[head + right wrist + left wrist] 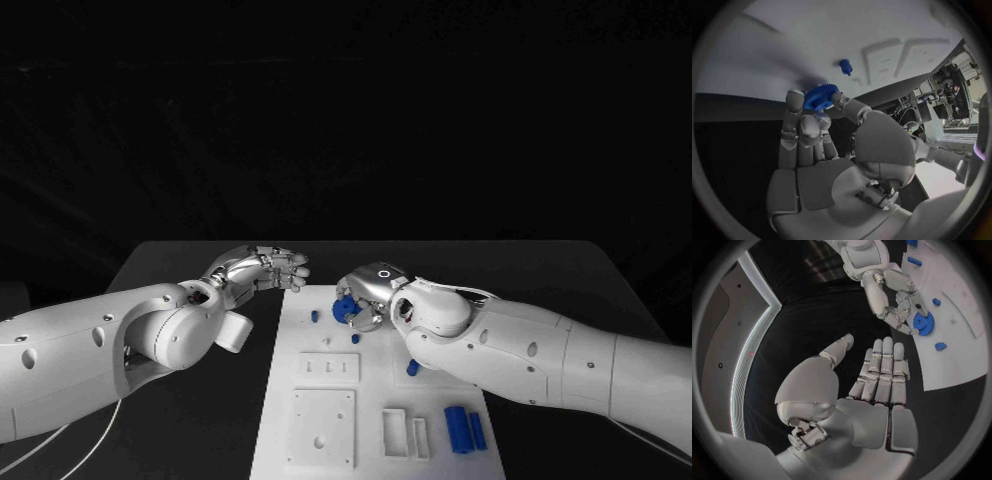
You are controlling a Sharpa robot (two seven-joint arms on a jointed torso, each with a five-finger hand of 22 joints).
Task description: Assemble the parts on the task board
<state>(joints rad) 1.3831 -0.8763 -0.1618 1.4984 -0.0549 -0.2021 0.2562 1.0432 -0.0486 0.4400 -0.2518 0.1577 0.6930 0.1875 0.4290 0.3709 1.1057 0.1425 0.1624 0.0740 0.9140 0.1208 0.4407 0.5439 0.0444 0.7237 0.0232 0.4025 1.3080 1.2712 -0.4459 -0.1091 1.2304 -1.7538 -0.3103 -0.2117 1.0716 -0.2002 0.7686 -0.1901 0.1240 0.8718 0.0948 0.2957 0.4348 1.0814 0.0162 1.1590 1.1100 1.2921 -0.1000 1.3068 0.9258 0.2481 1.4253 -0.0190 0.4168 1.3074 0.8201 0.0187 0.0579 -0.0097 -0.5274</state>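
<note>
The board [325, 420] is a white plate lying on the black table [188, 260]. It carries raised blocks with recesses. Two blue cylinders [463, 428] lie side by side near its near right corner, and a small blue peg [315, 316] stands near its far left corner. The right hand [368, 295] pinches a blue toothed gear [821, 96] over the board's far edge. The left hand [267, 270] hovers just beyond the board's left edge, holding nothing, fingers straight and close together.
</note>
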